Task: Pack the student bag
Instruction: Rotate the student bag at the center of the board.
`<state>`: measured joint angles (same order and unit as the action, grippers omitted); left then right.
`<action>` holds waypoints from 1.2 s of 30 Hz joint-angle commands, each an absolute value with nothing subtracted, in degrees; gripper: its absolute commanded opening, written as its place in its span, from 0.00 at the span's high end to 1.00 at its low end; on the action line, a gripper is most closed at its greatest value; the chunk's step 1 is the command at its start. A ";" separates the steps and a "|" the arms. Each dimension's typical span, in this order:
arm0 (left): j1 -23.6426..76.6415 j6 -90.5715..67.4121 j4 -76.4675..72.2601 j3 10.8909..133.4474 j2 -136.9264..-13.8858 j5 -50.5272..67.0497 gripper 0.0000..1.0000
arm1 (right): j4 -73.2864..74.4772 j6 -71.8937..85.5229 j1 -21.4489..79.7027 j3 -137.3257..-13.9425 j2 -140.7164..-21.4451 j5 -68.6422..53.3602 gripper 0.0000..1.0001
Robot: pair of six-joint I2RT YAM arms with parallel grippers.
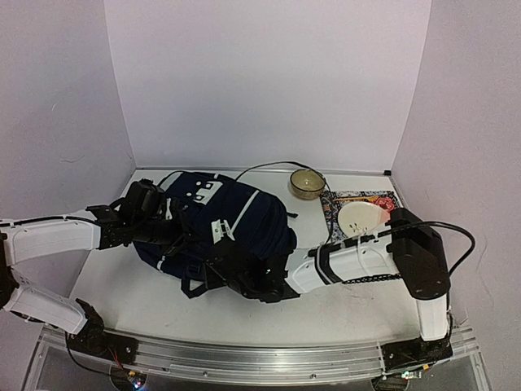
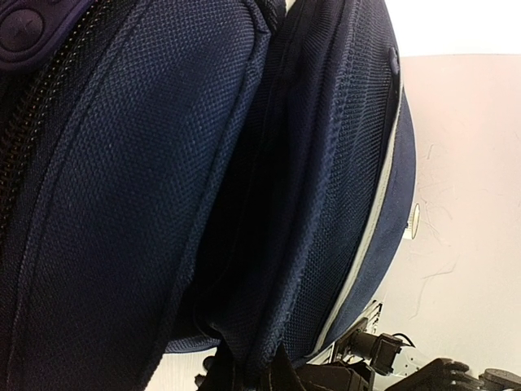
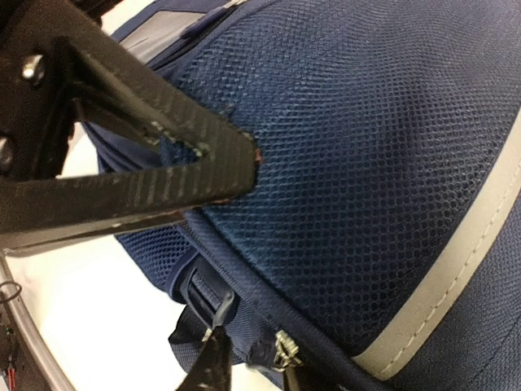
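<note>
Student bag (image 1: 220,220) on the surface (image 1: 342,318), bowl (image 1: 307,183) lying outside it — packing is judged unfinished. Left end effector (image 1: 175,234) is closed, its hold unseen; right end effector (image 3: 236,244) is parted over a seam, grip undeterminable.

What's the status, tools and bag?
Left tool shut, against the bag. Right tool open, straddling its edge by a zipper pull. Bowl, plate sit apart; nothing blocking.

Cloth of student bag (image 1: 220,224): navy weave, matt, coarse open mesh up close. Along it, grey stripe (image 3: 456,269) of smoother, flatter trim. Dark zip teeth (image 2: 20,138), dull, plastic-looking; large zip pull (image 3: 285,349) of dark navy, rubbery plastic. On right hand (image 3: 236,252), finger (image 3: 146,175) in black ribbed plastic, semi-matt, edges scuffed pale. White counter (image 2: 464,163), smooth, faintly scratched. Glossy, glazed-looking bowl (image 1: 307,182). Brushed-metal rail (image 1: 244,354).
</note>
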<state>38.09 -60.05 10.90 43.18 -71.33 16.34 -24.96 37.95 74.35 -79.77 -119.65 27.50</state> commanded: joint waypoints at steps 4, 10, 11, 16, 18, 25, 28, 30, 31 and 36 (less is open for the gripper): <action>38.08 -59.37 5.44 47.36 -70.59 17.07 1.00 | -25.92 39.09 74.09 -80.05 -119.70 34.62 0.96; 38.00 -57.36 5.77 47.45 -70.50 14.45 1.00 | -24.68 38.78 74.09 -74.18 -115.38 32.01 1.00; 37.92 -56.68 6.17 47.58 -70.53 13.71 1.00 | -24.05 38.21 74.09 -73.29 -114.44 31.21 1.00; 36.95 -52.96 9.29 47.60 -70.25 9.71 1.00 | -19.87 34.71 74.08 -68.36 -108.02 28.92 1.00; 36.58 -51.59 10.54 47.42 -70.07 8.49 1.00 | -17.45 32.98 73.73 -67.03 -105.69 28.57 1.00; 32.77 -43.46 18.27 47.19 -68.15 2.75 1.00 | -9.25 26.76 70.70 -63.02 -97.05 24.73 1.00; 29.99 -38.97 21.19 47.20 -67.20 0.40 1.00 | -6.14 24.51 69.89 -62.58 -94.21 23.73 1.00; 28.32 -36.42 22.24 47.38 -67.09 -2.18 1.00 | -4.19 23.28 70.00 -63.61 -94.06 23.58 1.00; 27.72 -35.19 22.36 47.75 -67.32 -2.90 1.00 | -3.75 22.24 70.22 -64.58 -94.76 23.11 1.00; 26.84 -27.50 22.04 53.17 -72.17 -5.25 1.00 | -3.40 18.43 72.69 -74.20 -102.93 16.96 1.00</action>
